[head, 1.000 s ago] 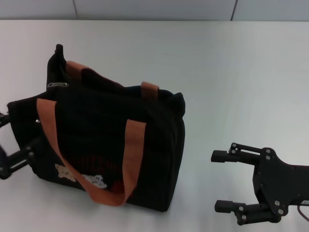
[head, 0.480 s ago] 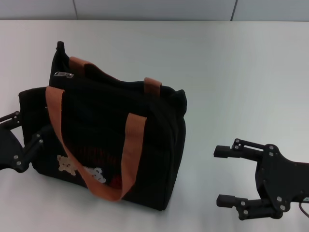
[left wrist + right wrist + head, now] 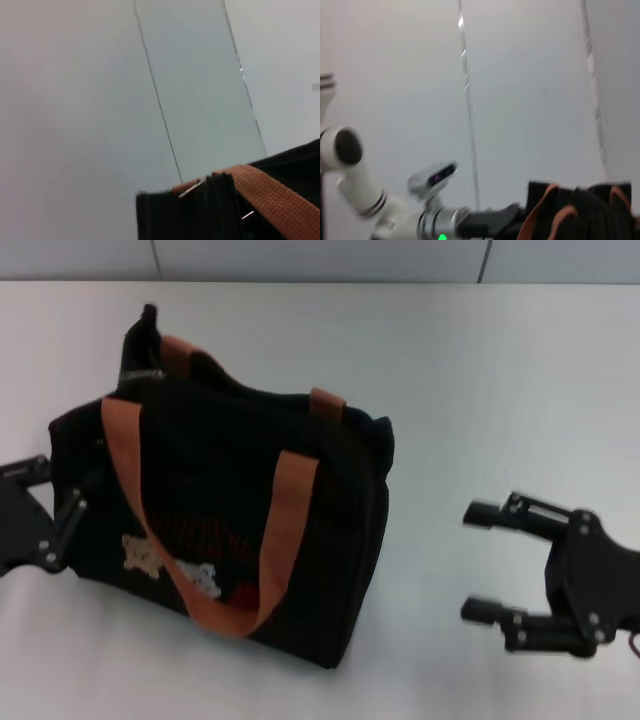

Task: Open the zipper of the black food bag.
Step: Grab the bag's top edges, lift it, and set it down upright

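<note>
The black food bag (image 3: 225, 495) stands upright on the white table, left of centre in the head view, with orange-brown handles (image 3: 280, 530) and bear patches on its front. A silver zipper pull (image 3: 140, 375) shows at the bag's far left top corner; the zipper line itself is lost in the black fabric. My left gripper (image 3: 45, 502) is at the bag's left end, nearly closed, with its near finger against the fabric. My right gripper (image 3: 469, 562) hovers open to the right of the bag, apart from it. The left wrist view shows the bag's top corner (image 3: 200, 210) and a silver pull (image 3: 192, 187).
The table top (image 3: 480, 370) stretches bare behind and to the right of the bag, with a wall seam at its far edge. The right wrist view shows the bag (image 3: 580, 212) low down and my white left arm (image 3: 365, 195) beyond it.
The bag has slid to the right and slightly away, turning a little, with my left gripper following at its end. My right gripper has drifted slightly to the right.
</note>
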Available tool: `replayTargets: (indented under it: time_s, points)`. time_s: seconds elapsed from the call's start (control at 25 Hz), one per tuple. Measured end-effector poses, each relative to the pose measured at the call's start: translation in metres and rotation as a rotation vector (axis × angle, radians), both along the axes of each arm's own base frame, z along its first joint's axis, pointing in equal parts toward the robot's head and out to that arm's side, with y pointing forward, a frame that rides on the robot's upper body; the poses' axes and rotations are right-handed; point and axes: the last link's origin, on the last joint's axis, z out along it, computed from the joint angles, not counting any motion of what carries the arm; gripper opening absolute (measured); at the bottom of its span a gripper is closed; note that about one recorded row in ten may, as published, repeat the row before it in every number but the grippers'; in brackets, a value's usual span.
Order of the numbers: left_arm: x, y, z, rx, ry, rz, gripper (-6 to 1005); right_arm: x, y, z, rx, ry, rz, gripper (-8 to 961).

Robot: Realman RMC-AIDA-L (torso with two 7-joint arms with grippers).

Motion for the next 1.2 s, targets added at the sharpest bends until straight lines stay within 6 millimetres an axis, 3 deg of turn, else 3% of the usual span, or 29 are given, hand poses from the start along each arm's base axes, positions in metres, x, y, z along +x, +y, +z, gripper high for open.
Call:
replayTargets:
  time_s: [0.24, 0.28, 0.32, 0.48, 0.6, 0.68, 1.0, 1.2]
  points:
    - [0.033, 0.032, 0.006, 0.163, 0.054, -0.217, 128, -0.005, 0.011, 0.011, 0.191, 0.18, -0.107, 838]
    - [0.049, 0.048, 0.01, 0.199, 0.063, -0.308, 124, -0.004, 0.02, 0.014, 0.26, 0.228, -0.17, 838]
    - [0.049, 0.048, 0.01, 0.199, 0.063, -0.308, 121, -0.004, 0.02, 0.014, 0.26, 0.228, -0.17, 838]
    - [0.087, 0.072, 0.013, 0.237, 0.112, -0.537, 106, -0.005, 0.044, 0.003, 0.245, 0.183, -0.263, 838]
    - [0.096, 0.073, 0.01, 0.241, 0.134, -0.607, 104, -0.008, 0.046, -0.006, 0.195, 0.137, -0.252, 838]
    - [0.098, 0.071, 0.002, 0.259, 0.146, -0.639, 102, -0.012, 0.048, -0.024, 0.109, 0.034, -0.206, 838]
    - [0.097, 0.059, -0.018, 0.296, 0.163, -0.679, 99, -0.012, 0.062, -0.064, -0.007, -0.245, -0.177, 837]
    - [0.1, 0.051, -0.03, 0.281, 0.172, -0.726, 98, -0.012, 0.071, -0.072, -0.005, -0.311, -0.185, 837]
